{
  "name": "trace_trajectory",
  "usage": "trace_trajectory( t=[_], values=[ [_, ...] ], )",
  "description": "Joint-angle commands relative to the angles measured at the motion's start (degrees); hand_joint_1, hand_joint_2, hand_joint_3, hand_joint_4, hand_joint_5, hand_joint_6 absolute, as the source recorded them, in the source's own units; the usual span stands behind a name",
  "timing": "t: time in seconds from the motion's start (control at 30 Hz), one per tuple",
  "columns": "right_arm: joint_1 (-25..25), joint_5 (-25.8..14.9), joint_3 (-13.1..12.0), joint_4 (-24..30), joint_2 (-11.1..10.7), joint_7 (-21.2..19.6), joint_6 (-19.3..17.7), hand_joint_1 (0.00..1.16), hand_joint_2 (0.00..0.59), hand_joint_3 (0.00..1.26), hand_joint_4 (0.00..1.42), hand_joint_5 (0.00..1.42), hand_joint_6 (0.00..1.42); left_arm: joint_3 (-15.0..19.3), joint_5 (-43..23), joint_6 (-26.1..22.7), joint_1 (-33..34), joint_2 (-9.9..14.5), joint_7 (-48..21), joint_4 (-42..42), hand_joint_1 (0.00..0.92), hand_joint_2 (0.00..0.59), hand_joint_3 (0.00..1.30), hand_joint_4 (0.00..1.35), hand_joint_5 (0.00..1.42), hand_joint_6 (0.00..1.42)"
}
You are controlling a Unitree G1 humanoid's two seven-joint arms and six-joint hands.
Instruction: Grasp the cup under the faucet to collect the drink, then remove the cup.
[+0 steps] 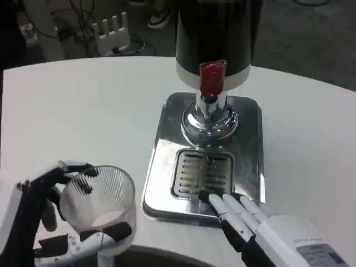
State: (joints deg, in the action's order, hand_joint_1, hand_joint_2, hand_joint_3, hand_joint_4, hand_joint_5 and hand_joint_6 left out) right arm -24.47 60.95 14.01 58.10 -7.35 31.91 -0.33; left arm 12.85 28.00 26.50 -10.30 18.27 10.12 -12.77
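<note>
Left hand [53,217]: wrapped around the cup, fingers on its far and near sides, at the near left of the table
Cup [99,204]: clear, ribbed, upright, left of the tray and well clear of the faucet
Right hand [253,225]: flat, holding nothing, fingertips [214,203] together above the tray's near end
Tray [167,167]: shiny steel, slotted grate [201,173] in the middle
Faucet [211,78]: red, above the grate, on the dark dispenser [217,33] at the far side
Table [83,111]: white
</note>
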Motion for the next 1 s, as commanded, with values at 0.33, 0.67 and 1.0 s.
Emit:
trace_trajectory(
  t=[0.33,0.67,1.0],
  values=[
    [-1.3,-0.8,-1.0,-0.2,0.2,0.5,0.6,0.43,0.437,0.01,0.0,0.0,0.0,-5.0,4.5,-1.6,23.0,1.6,7.4,22.3,0.678,0.016,0.75,0.84,0.96,1.14],
    [-1.8,-1.2,-2.2,-0.6,0.1,0.5,1.1,0.43,0.437,0.01,0.0,0.0,0.0,-11.8,6.0,-3.9,36.1,0.6,12.3,38.4,0.671,0.021,0.75,0.84,0.97,1.14],
    [-1.9,-3.8,-6.2,-1.3,-1.0,0.3,2.3,0.43,0.437,0.01,0.0,0.0,0.0,-20.4,6.8,-3.3,51.0,-3.3,20.0,58.2,0.654,0.029,0.76,0.85,0.98,1.14]
  ],
)
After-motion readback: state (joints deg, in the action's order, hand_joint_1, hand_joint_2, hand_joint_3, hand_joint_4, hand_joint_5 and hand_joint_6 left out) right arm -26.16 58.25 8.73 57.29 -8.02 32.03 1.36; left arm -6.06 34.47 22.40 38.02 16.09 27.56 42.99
